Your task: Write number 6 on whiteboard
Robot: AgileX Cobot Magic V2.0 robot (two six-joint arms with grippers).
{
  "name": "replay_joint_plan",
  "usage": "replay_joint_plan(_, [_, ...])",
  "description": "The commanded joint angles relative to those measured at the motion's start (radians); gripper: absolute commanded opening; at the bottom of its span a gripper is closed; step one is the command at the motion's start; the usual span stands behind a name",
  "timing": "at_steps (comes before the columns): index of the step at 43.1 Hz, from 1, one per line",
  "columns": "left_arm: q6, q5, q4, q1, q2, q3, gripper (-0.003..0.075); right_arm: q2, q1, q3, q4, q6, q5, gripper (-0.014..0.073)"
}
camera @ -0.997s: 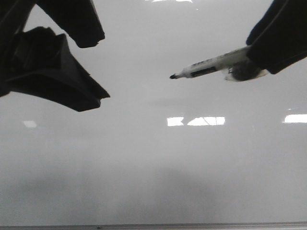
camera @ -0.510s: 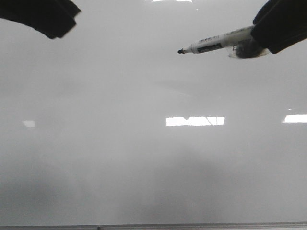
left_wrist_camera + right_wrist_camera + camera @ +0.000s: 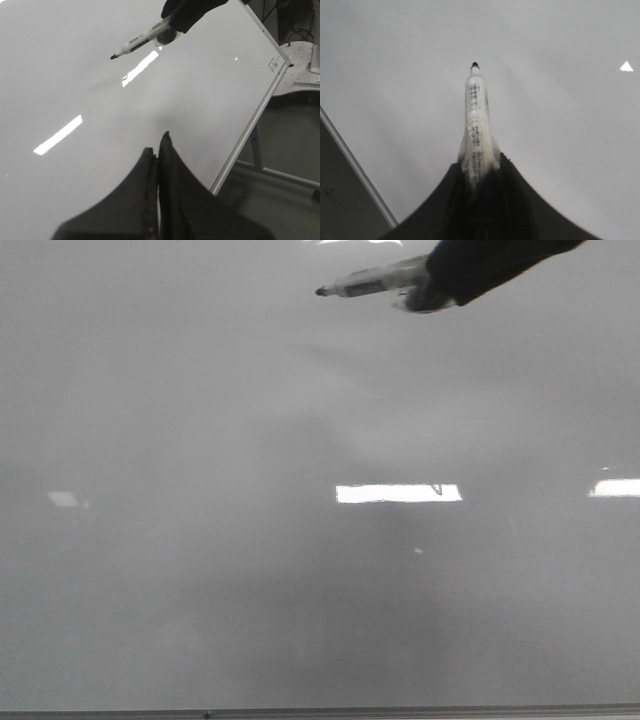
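The left end effector (image 3: pixel 159 150) is hovering over the near part of the whiteboard (image 3: pixel 200 540) with its fingers pressed together and nothing between them; it is showing only in the left wrist view. Farther out, the right end effector (image 3: pixel 440 280) is clamping a white marker (image 3: pixel 370 283) by its rear barrel, the dark tip pointing toward the robot's left and sitting clear of the glossy surface. No number 6 is showing; no stroke is appearing on the board yet.
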Motion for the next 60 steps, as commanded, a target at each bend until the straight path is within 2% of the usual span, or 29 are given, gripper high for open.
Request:
replay_joint_plan(1, [-0.009,-0.099,-0.01,0.003,-0.014,-0.015,-0.002,0.058,0.02,-0.079,0.022,-0.001,-0.13,-0.0069])
replay_joint_plan(10, [-0.009,-0.106,-0.01,0.003,-0.014,-0.015,-0.002,0.159,0.02,-0.115,0.081,-0.001,-0.347,-0.0069])
replay_joint_plan(14, [-0.009,-0.115,-0.01,0.003,-0.014,-0.015,-0.002,0.188,0.02,-0.118,0.089,-0.001,-0.391,-0.0069])
replay_joint_plan(28, [-0.009,-0.14,-0.01,0.003,-0.014,-0.015,-0.002,0.315,0.04,-0.196,0.13,-0.001,-0.353,-0.0069])
replay_joint_plan(36, [-0.009,-0.14,-0.01,0.003,-0.014,-0.015,-0.002,0.398,0.103,-0.221,0.127,-0.003,-0.25,-0.0069])
replay_joint_plan(43, [-0.009,-0.14,-0.01,0.003,-0.014,-0.015,-0.002,0.442,0.111,-0.212,0.127,-0.003,-0.14,-0.0057])
replay_joint_plan(52, [-0.009,-0.14,-0.01,0.003,-0.014,-0.015,-0.002,0.335,0.049,-0.091,0.127,-0.003,-0.193,-0.0058])
replay_joint_plan(60, [-0.009,-0.14,-0.01,0.003,-0.014,-0.015,-0.002,0.333,0.053,-0.12,0.123,-0.011,-0.197,-0.0058])
